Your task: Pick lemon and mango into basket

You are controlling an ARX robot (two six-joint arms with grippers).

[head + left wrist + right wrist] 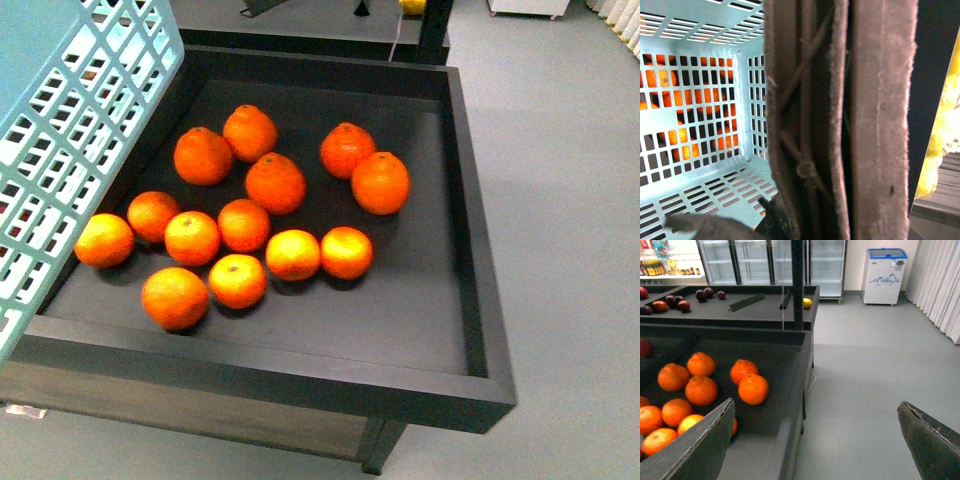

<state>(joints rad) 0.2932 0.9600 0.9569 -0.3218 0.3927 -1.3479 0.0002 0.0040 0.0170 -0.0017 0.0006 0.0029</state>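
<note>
Though outside the front view, right gripper (816, 405) wide open, empty; left gripper (730, 226) indeterminate at basket (700, 30).

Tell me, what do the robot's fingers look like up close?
The right gripper has two fingers: flat, dark grey wedges with a matte surface and pale, frayed edges. No cables or markings show. The arms themselves are not in view.

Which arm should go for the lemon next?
Right: the right gripper is open and empty, facing the far table where the likely lemon sits. The left arm seems to hold the basket by its handles.
</note>
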